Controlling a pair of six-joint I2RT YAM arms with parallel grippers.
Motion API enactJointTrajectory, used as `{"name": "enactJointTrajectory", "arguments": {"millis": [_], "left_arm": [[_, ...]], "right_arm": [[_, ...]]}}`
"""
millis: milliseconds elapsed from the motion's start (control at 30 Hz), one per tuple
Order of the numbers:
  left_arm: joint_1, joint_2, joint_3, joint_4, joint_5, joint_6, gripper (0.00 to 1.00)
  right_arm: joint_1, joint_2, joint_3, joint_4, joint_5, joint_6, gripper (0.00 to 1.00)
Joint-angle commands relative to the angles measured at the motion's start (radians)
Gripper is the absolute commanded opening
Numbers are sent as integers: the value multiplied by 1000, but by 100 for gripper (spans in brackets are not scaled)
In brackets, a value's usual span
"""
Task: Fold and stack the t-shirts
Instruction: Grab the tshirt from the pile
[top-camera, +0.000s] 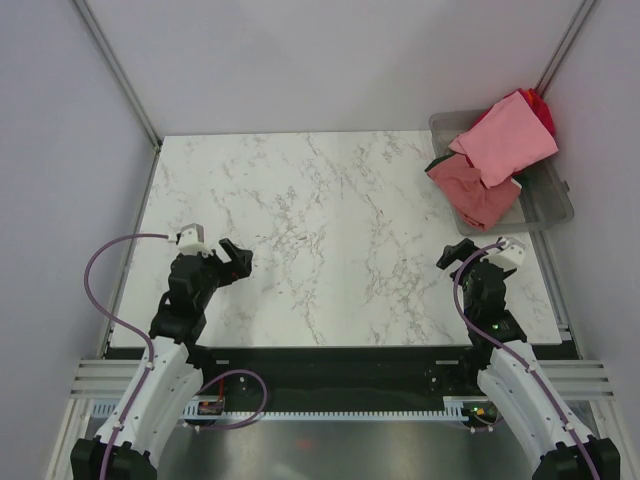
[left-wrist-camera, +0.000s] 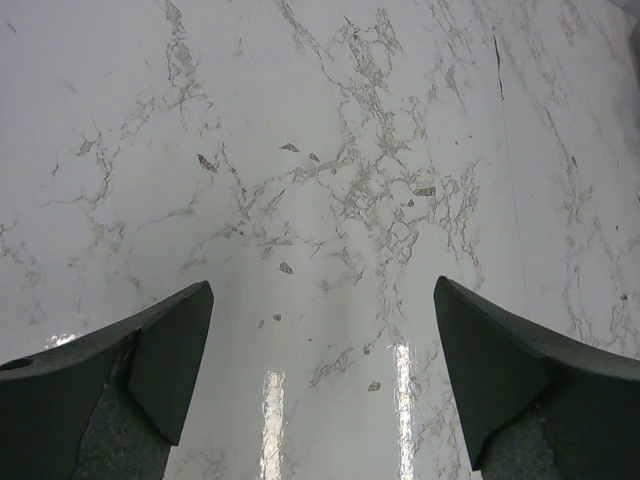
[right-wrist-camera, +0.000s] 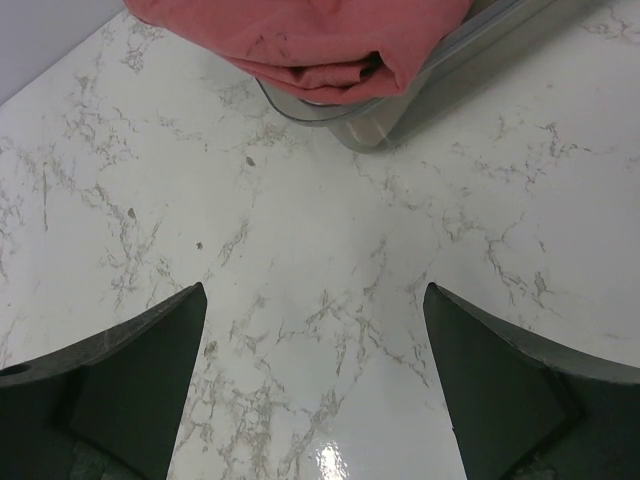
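The left gripper (left-wrist-camera: 322, 288) has its jaws spread wide with nothing between them, only the bare marble table (top-camera: 320, 230) below. The right gripper (right-wrist-camera: 315, 292) is spread just as wide and holds nothing. Both hover over the near part of the table, the left one at its left side and the right one at its right.

Beyond the right gripper, at the far right corner, sits a clear grey tub (top-camera: 552, 200) heaped with t-shirts (top-camera: 495, 165). A brick-red shirt (top-camera: 468, 188) spills over the tub's near-left rim (its folds droop past the corner). A light pink shirt (top-camera: 508, 135) lies on top, and a bright red shirt (top-camera: 541, 104) peeks out behind.
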Motion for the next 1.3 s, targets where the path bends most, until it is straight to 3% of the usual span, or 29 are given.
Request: {"name": "enactJointTrajectory", "arguments": {"millis": [0,1267], "left_arm": [[4,-8,19,33,0,14,100],[4,0,21,28,-15,10,100]], "right_arm": [[2,1,33,10,17,12,98],[2,-2,46,-24,82,22,98]]}}
